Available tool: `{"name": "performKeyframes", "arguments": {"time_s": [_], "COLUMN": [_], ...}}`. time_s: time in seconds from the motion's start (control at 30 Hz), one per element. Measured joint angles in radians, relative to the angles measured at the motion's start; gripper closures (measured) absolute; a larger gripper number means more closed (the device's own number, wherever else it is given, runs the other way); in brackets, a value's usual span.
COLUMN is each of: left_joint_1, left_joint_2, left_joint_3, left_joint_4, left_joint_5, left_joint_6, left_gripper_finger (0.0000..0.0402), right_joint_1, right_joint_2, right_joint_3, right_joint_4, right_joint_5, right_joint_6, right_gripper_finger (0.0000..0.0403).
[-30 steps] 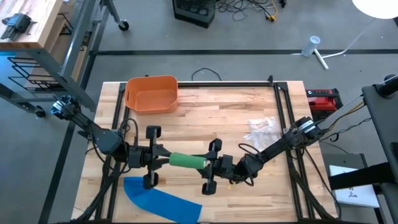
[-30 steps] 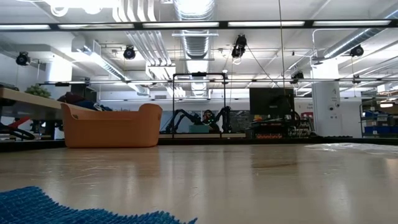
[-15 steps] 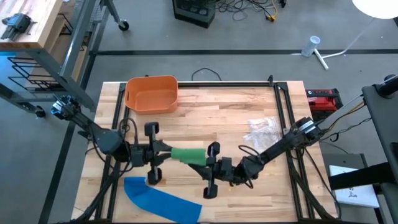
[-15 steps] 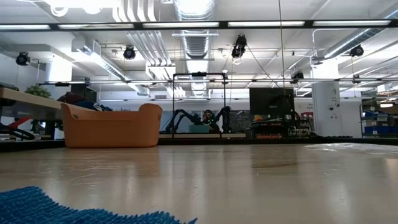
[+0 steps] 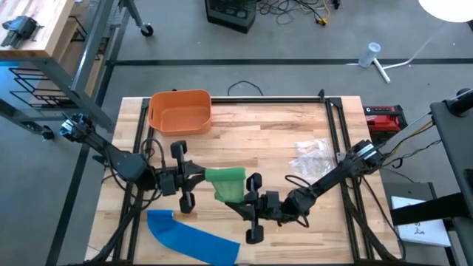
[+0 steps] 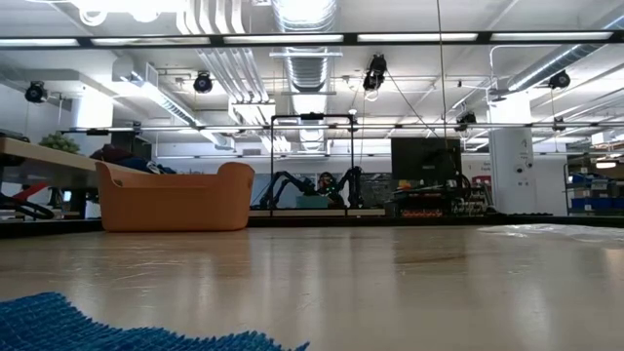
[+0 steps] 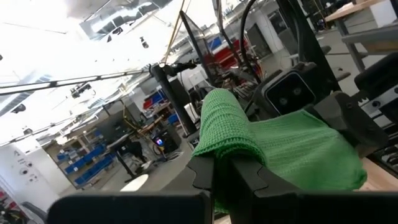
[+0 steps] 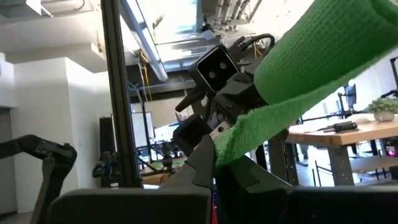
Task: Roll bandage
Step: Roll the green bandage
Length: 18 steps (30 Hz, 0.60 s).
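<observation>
Green woven cloth bandage (image 5: 226, 184) held above wooden counter (image 5: 266, 133), mid-front. Left end effector (image 5: 198, 177) closed, gripping one end; right end effector (image 5: 240, 204) closed, gripping other end. Bandage partly folded; rolling seems not finished.

A: How is the light from above?

B: Even and fairly bright. The worktop (image 5: 259, 129) shows only soft, short shadows under the arms, and a white glow burns out the corner at 1 o'clock.

A: And at table height?

B: Ceiling strip lights (image 6: 292, 39) run across at 12 o'clock and reflect as a pale sheen on the wood. The blue mat (image 6: 97, 327) at 7 o'clock is soft, out of focus.

A: The wrist cameras?

B: The left one is blown out white at 11 o'clock. In both, the green cloth (image 7: 273, 149) stays sharp, while the dark fingers (image 8: 205, 168) are in shade.
</observation>
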<state>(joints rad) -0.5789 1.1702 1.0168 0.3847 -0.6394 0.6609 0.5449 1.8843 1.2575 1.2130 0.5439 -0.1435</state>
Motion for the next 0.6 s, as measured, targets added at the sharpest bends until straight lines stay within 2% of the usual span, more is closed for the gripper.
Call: {"name": "performKeyframes", "arguments": {"time_s": [0.1, 0.37, 0.6], "left_joint_1": [0.000, -0.002, -0.003], "left_joint_2": [-0.005, -0.028, -0.040], "left_joint_3": [0.000, 0.000, 0.000], "left_joint_4": [0.000, 0.006, 0.032], "left_joint_5": [0.008, 0.137, 0.276], "left_joint_6": [-0.002, -0.050, -0.120], "left_gripper_finger": [0.0395, 0.0395, 0.0395], "right_joint_1": [-0.001, -0.021, -0.039], "right_joint_2": [0.000, 0.000, 0.000], "right_joint_3": [0.000, -0.002, -0.020], "right_joint_4": [-0.008, -0.030, -0.034], "right_joint_5": [0.015, 0.035, 0.111], "right_joint_6": [-0.017, -0.029, -0.031], "right_gripper_finger": [0.0403, 0.0403, 0.0403]}}
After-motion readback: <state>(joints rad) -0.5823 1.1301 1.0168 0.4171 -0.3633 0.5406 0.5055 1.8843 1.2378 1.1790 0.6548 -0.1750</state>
